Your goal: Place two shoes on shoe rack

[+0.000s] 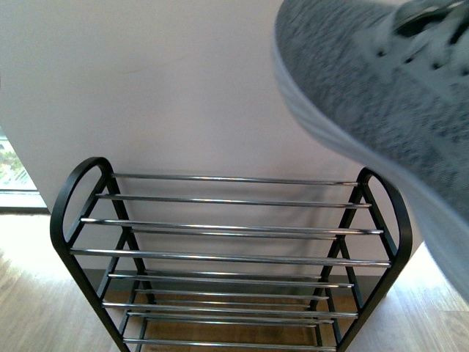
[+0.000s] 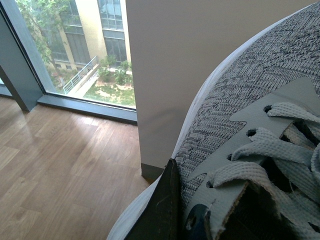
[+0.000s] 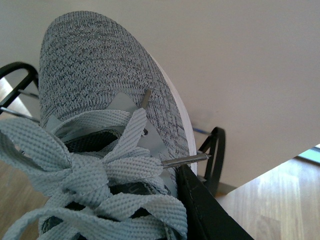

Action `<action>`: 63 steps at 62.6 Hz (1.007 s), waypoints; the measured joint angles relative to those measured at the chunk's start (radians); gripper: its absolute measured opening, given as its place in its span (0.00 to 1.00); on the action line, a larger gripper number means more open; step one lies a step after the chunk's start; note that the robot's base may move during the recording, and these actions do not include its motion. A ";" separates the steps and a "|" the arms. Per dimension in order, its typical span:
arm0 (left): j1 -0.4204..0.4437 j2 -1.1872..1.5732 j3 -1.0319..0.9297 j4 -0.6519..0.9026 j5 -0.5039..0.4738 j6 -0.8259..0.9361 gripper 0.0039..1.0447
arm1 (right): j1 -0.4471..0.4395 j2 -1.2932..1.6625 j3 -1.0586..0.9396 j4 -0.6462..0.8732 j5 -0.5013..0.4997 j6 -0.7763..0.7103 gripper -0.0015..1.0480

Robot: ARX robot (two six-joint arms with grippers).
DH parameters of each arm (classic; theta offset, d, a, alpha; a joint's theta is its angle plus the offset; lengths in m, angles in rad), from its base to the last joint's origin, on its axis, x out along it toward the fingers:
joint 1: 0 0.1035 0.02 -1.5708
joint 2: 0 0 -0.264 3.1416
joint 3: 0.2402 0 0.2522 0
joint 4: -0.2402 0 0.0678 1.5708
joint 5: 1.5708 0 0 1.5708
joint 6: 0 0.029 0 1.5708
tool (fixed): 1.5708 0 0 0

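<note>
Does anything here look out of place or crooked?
Yes: a grey shoe hangs tilted in the air above the right end of the rack, very close to the camera. A second shoe seems held up too. The rack's rods look straight, and no shelf in view holds a shoe.

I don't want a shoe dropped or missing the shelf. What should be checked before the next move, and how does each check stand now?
1. Shoe rack upright against the wall: ok.
2. Top shelf bare where a shoe would land: ok.
3. Right sneaker aloft over the rack's right end: ok.
4. Left sneaker near the rack: cannot tell; it is outside the front view.
5. Grip firmness: cannot tell; only one left finger and one right finger show, each against its sneaker.
</note>
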State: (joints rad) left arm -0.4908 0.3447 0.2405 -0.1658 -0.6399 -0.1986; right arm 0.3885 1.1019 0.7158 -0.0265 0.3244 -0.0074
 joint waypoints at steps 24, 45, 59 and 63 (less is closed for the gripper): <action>0.000 0.000 0.000 0.000 0.000 0.000 0.01 | 0.013 0.313 0.088 0.062 0.002 0.155 0.03; 0.000 0.000 0.000 0.000 0.000 0.000 0.01 | -0.042 0.555 0.198 0.163 0.017 0.278 0.03; 0.000 0.000 0.000 0.000 0.000 0.000 0.01 | -0.105 0.641 0.209 0.160 -0.023 0.307 0.03; 0.000 0.000 0.000 0.000 0.000 0.000 0.01 | -0.124 0.654 0.211 0.160 -0.031 0.307 0.03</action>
State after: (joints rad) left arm -0.4908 0.3450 0.2405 -0.1658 -0.6403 -0.1986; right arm 0.2642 1.7561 0.9264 0.1337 0.2939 0.2996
